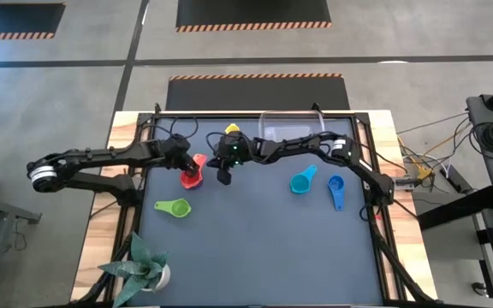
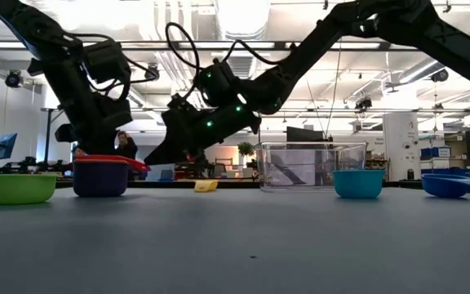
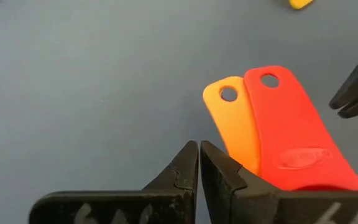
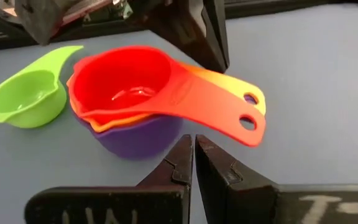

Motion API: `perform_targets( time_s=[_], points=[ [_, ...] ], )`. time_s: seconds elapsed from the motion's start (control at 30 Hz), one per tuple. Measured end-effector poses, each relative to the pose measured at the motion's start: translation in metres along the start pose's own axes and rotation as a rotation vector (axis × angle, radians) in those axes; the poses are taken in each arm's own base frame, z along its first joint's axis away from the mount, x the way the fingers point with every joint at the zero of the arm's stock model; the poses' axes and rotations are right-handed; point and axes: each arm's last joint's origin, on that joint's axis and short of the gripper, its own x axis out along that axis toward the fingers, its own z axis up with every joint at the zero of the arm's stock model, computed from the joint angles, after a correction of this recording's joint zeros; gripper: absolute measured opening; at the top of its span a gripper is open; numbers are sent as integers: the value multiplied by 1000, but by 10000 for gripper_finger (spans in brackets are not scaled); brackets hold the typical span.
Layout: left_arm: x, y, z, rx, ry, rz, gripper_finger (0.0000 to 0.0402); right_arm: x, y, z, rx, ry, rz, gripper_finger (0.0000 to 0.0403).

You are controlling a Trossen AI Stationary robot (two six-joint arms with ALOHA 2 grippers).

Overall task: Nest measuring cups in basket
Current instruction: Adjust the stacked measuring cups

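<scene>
1. Red plastic measuring cup (image 4: pixel 126 81) sits nested in an orange cup (image 4: pixel 104 118), both inside a purple cup (image 4: pixel 135 138), on the dark worktop (image 1: pixel 264 248).
2. Left gripper (image 1: pixel 197 162) is just above the stack, jaws closed, empty.
3. Right gripper (image 1: pixel 224 178) is beside the stack, jaws closed, empty.
4. Green cup (image 1: pixel 175 207) nr the stack; cyan cup (image 1: pixel 302 180) & blue cup (image 1: pixel 336 189) lie apart.
5. Small yellow cup (image 2: pixel 206 186) is nr the clear plastic rectangular basket (image 1: pixel 291 126) at the rear edge.
</scene>
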Motion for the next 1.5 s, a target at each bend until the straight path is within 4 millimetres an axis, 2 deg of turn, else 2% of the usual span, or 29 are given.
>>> perform_targets(
  time_s=[0.5, 0.83, 1.5],
  points=[
    [2, -3, 2, -17, -19, -67, 0, 0, 1, 0, -8, 5, -15, 9],
    [2, -3, 2, -18, -23, -70, 0, 5, 18, -5, -30, 36, 16, 9],
    [2, -4, 2, -14, -17, -100, 0, 4, 15, -4, -58, 17, -40, 9]
  ],
)
